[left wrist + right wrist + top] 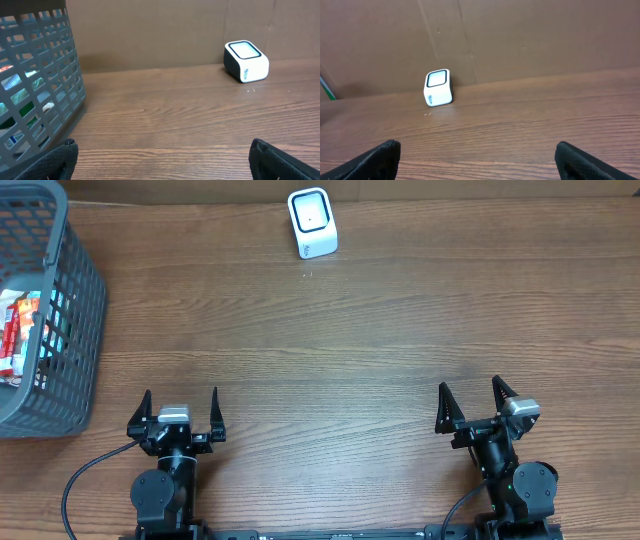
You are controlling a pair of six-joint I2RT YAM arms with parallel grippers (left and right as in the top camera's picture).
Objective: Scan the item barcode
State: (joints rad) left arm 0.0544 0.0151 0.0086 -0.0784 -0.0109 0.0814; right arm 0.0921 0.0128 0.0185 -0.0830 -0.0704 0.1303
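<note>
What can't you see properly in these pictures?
- Overhead: the basket is cut off by the left edge, so part of it is missing.
- Overhead and left wrist: the packets inside are half hidden by the mesh; no barcode can be made out.
- Left wrist: the blue print on the scanner is too small to read.

One grey basket point(85, 305), one white scanner point(312, 222), and packets point(12, 332) too hidden to count.

Grey basket point(88, 300) cut off by the overhead view's left edge, packets point(12, 330) inside it half hidden behind its mesh, perhaps snack wrappers, labels too small to read, scanner point(246, 61) well right of the basket, its blue print illegible.
</note>
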